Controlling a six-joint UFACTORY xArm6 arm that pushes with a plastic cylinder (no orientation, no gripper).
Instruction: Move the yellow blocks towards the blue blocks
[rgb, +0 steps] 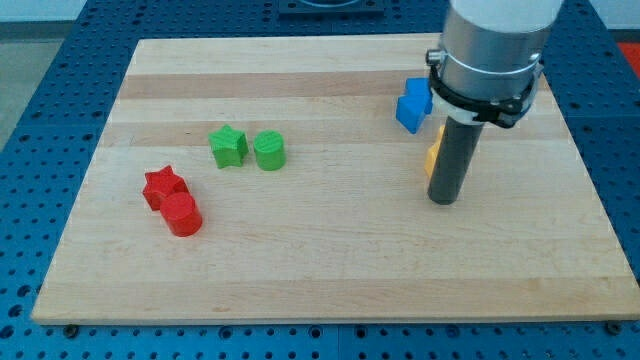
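Two blue blocks (413, 104) sit touching each other at the view's upper right, partly hidden by the arm's grey body. A yellow block (433, 152) shows only as a thin sliver just below them, mostly hidden behind the dark rod. My tip (443, 200) rests on the board right below and in front of that yellow block, close to it; whether it touches is hidden. No second yellow block shows.
A green star block (228, 147) and a green cylinder (269, 151) sit side by side left of centre. A red star block (163, 186) and a red cylinder (183, 214) touch at the left. The wooden board (320, 280) lies on a blue perforated table.
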